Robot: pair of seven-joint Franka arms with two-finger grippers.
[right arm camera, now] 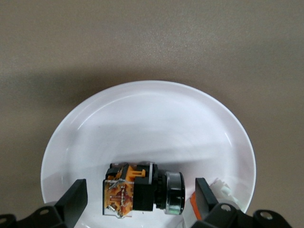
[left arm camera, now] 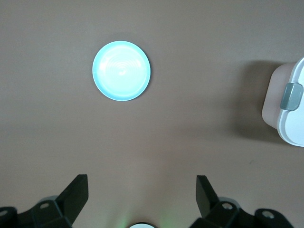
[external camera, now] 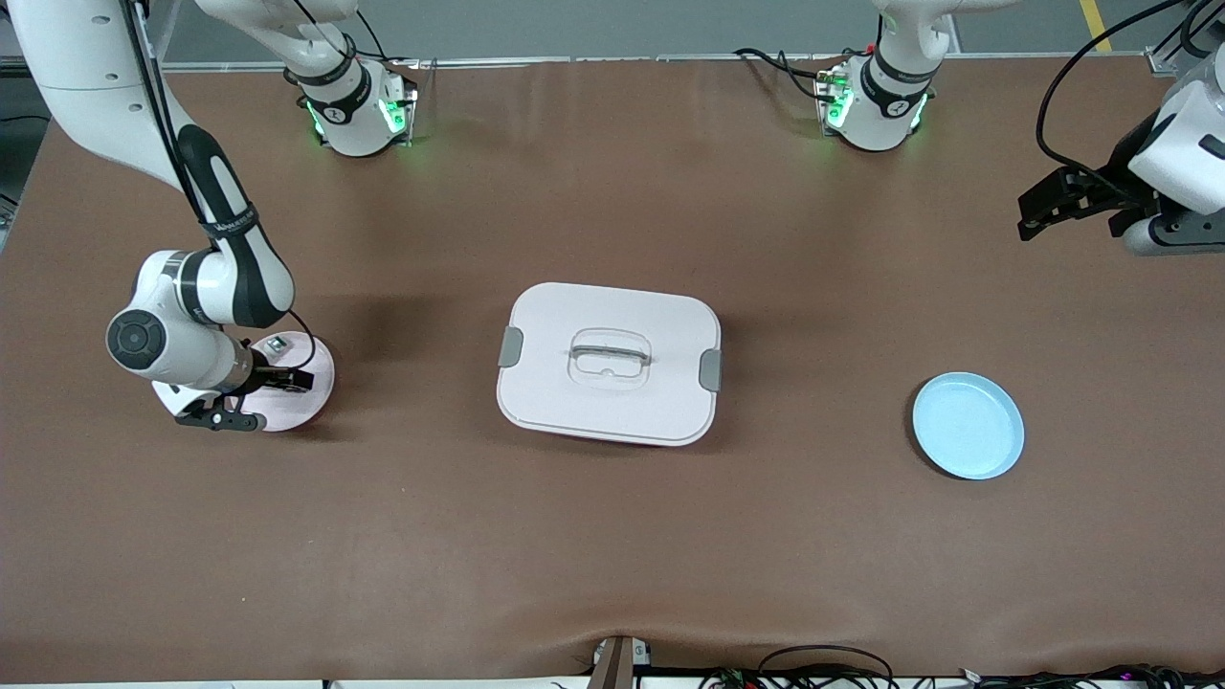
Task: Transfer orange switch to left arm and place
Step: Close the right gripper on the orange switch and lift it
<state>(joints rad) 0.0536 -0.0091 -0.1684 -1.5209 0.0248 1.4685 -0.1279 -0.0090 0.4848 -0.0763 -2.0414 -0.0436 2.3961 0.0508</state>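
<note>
- The orange switch point(right arm camera: 142, 189) is seen lying on its side in a pale pink plate point(external camera: 311, 388) near the table edge at the right arm's end, well apart from the box point(external camera: 609, 364) at the middle of the tabletop
- The right gripper point(right arm camera: 137, 199) is held low over that plate with its jaws spread wide, one finger on each side of the switch, and nothing is gripped yet
- A small white part with a red-orange patch point(right arm camera: 216, 190) is seen just beside one finger; it should be left out of the grasp
- The grasp is judged best made by centring the fingers on the switch's black body, lowering until the tips nearly meet the plate, then closing gently so the plate is not shoved
- The left gripper point(external camera: 1053, 206) waits in the air near the table edge at the left arm's end, jaws wide and empty
- A blue plate point(external camera: 968, 425) lies toward that end, nearer the front camera
- The lift is judged to need enough height, or a path round the box, before the handover is made
</note>
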